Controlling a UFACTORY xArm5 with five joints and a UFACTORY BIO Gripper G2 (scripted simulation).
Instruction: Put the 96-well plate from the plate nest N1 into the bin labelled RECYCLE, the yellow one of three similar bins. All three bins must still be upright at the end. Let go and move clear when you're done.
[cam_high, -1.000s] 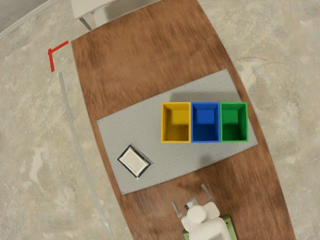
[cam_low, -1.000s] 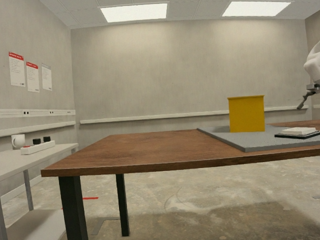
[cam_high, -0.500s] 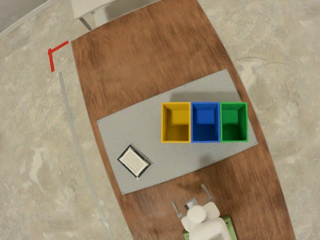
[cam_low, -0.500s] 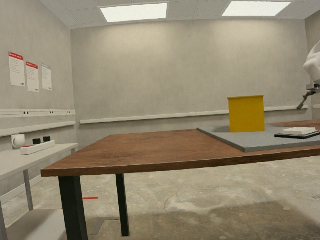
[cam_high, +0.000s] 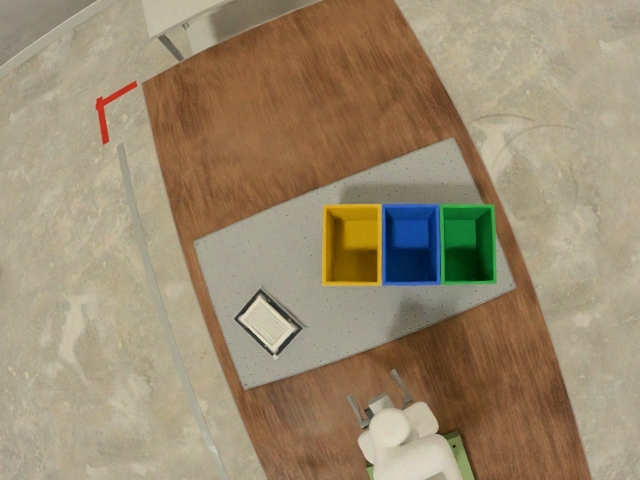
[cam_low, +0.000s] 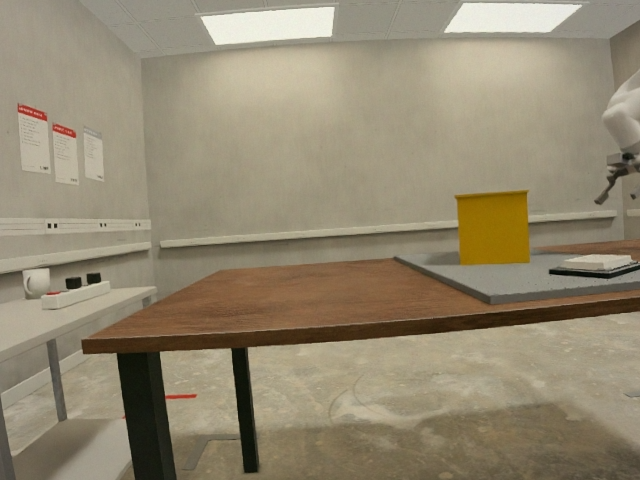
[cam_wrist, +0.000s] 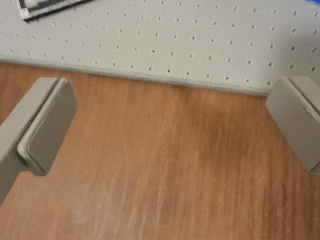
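Three wall notices (cam_low: 65, 153) are carrying print too small to read. The white, gridded, rectangular 96-well plate (cam_high: 268, 322) (cam_low: 599, 261) (cam_wrist: 35, 4) is lying flat in its dark nest (cam_high: 298, 326) (cam_low: 568, 272) (cam_wrist: 50, 13), apart from the upright yellow bin (cam_high: 324, 245) (cam_low: 493, 227). Above the worktop (cam_high: 310, 113) (cam_low: 310, 294) (cam_wrist: 150, 175), the hand (cam_high: 372, 383) (cam_low: 617, 198) (cam_wrist: 175, 125) is hovering, fingers standing apart, holding nothing.

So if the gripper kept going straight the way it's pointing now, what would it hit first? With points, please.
Probably the grey perforated board (cam_high: 289, 258) (cam_low: 491, 284) (cam_wrist: 175, 40), just past its near edge; the gripper (cam_high: 372, 383) (cam_low: 616, 198) (cam_wrist: 172, 125) slants down and forward, so depth leaves the brown wooden tabletop possible.
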